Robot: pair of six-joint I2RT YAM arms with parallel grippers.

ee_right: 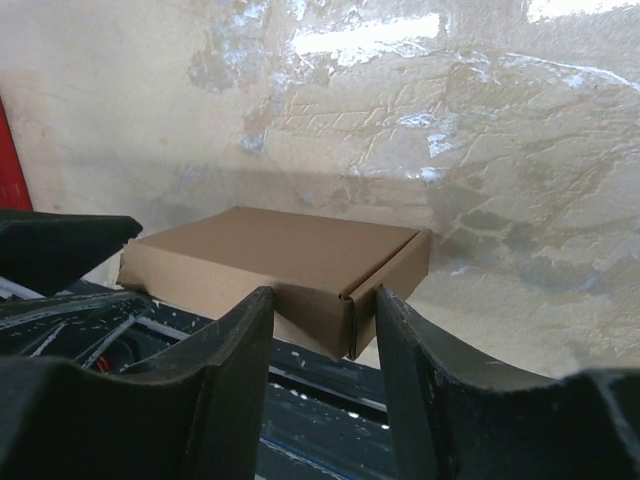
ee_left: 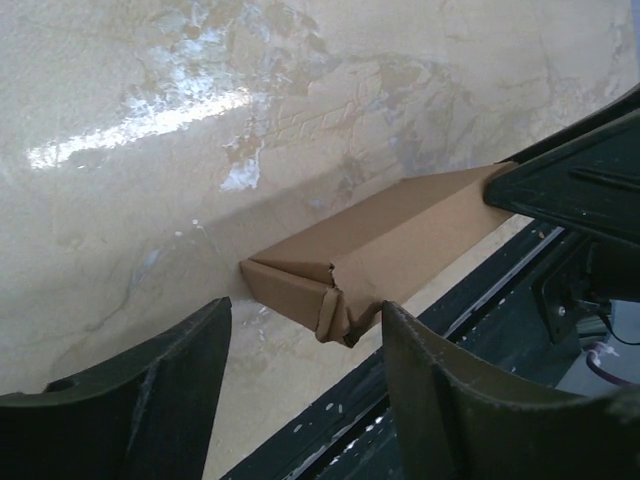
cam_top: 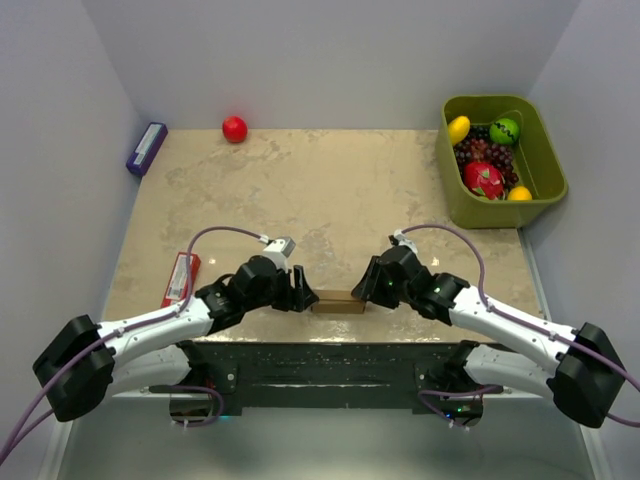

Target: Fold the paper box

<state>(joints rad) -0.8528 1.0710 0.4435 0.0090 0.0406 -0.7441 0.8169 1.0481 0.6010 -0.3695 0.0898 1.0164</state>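
The paper box (cam_top: 337, 301) is a small plain brown cardboard box, folded shut and lying flat at the table's near edge between my two grippers. My left gripper (cam_top: 300, 291) is open at the box's left end. In the left wrist view the box (ee_left: 400, 240) lies just beyond the gripper (ee_left: 305, 330), and its near corner is crumpled. My right gripper (cam_top: 372, 290) is open at the right end. In the right wrist view the gripper (ee_right: 325, 300) straddles the near corner of the box (ee_right: 280, 255) without clamping it.
A flat red packet (cam_top: 181, 277) lies just behind the left forearm. A purple-blue box (cam_top: 146, 148) and a red ball (cam_top: 234, 129) sit at the far left. A green bin (cam_top: 545, 165) of fruit stands at the far right. The dark base plate (cam_top: 330, 360) borders the near edge.
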